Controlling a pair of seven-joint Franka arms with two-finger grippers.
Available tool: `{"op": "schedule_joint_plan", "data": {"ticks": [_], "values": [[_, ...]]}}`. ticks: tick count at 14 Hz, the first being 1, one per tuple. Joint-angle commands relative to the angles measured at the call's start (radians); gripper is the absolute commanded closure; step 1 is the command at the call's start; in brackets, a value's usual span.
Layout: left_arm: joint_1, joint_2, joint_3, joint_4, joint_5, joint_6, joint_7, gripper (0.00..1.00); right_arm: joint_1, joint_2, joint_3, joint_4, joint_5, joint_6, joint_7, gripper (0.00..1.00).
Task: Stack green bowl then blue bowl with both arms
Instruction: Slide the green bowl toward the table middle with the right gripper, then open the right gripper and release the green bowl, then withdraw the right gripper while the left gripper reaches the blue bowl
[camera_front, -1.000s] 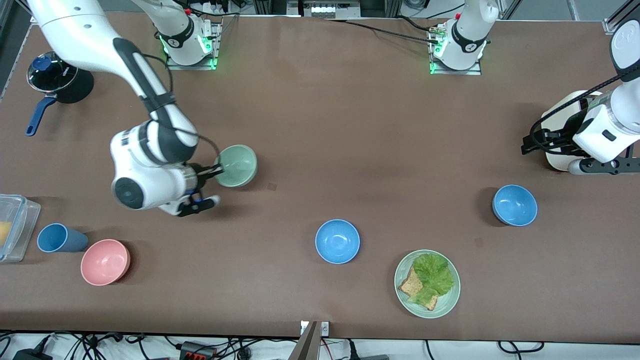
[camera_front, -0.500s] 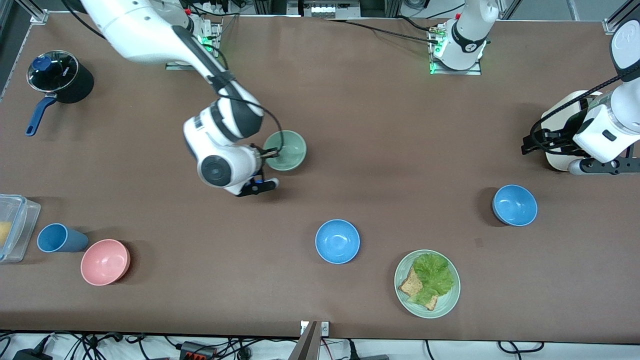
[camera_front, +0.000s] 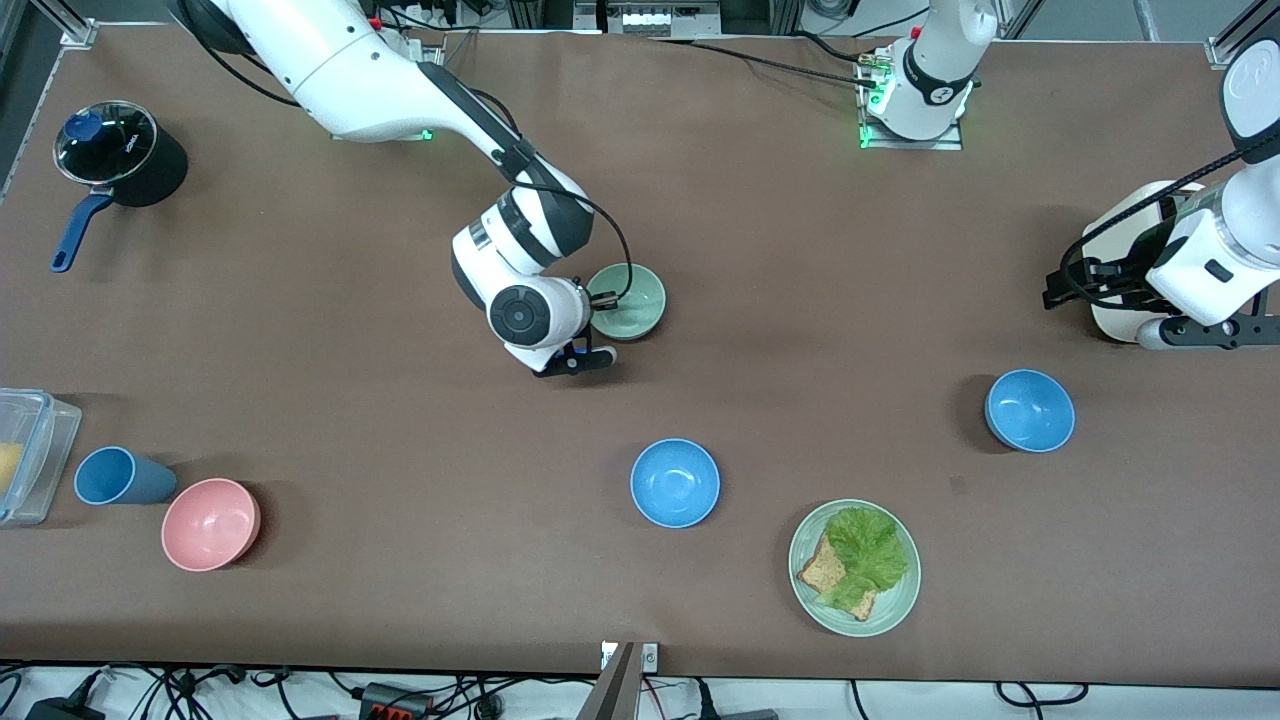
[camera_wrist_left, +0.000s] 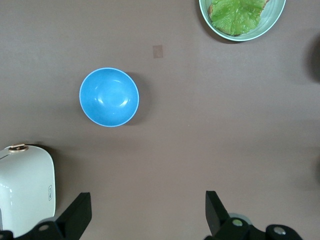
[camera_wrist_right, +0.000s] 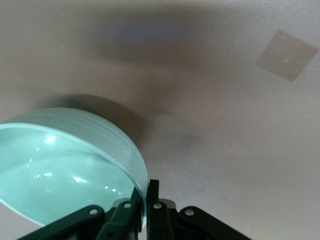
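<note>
My right gripper (camera_front: 598, 303) is shut on the rim of the green bowl (camera_front: 630, 300) and holds it over the middle of the table; in the right wrist view the bowl (camera_wrist_right: 65, 165) fills one side with the rim pinched between the fingers (camera_wrist_right: 152, 192). One blue bowl (camera_front: 675, 483) sits nearer the front camera than the green bowl. A second blue bowl (camera_front: 1030, 410) sits toward the left arm's end and shows in the left wrist view (camera_wrist_left: 109, 97). My left gripper (camera_wrist_left: 148, 207) is open and empty, waiting above the table beside a white appliance.
A green plate (camera_front: 853, 567) with lettuce and bread lies near the front edge. A pink bowl (camera_front: 210, 523), blue cup (camera_front: 122, 476) and clear container (camera_front: 25, 455) sit at the right arm's end. A black pot (camera_front: 118, 155) stands at the back. A white appliance (camera_front: 1130, 265) stands under the left arm.
My right arm has carried the green bowl from the right arm's end toward the middle of the table. The left arm has not moved.
</note>
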Motion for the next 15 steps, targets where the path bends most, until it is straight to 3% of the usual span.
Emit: {"op": "schedule_joint_plan", "data": {"ticks": [1,5,10,12,15], "values": [[0.01,0.011,0.002,0.024,-0.017,-0.008,0.025,0.0,-0.002,0.007,-0.005,0.028,-0.015,0.005,0.052,0.02],[0.012,0.011,0.002,0.024,-0.017,-0.008,0.025,0.0,-0.008,-0.011,-0.003,0.125,-0.013,-0.039,0.1,0.0],[0.01,0.015,0.003,0.024,-0.017,-0.005,0.02,0.0,-0.095,-0.155,-0.048,0.231,-0.015,-0.279,0.102,0.0],[0.004,0.041,0.002,0.024,-0.002,-0.005,0.017,0.0,-0.158,-0.219,-0.084,0.236,-0.074,-0.289,0.079,0.0],[0.035,0.11,0.003,0.04,-0.003,0.015,0.028,0.0,-0.239,-0.285,-0.088,0.237,-0.177,-0.289,0.054,0.0]]}}
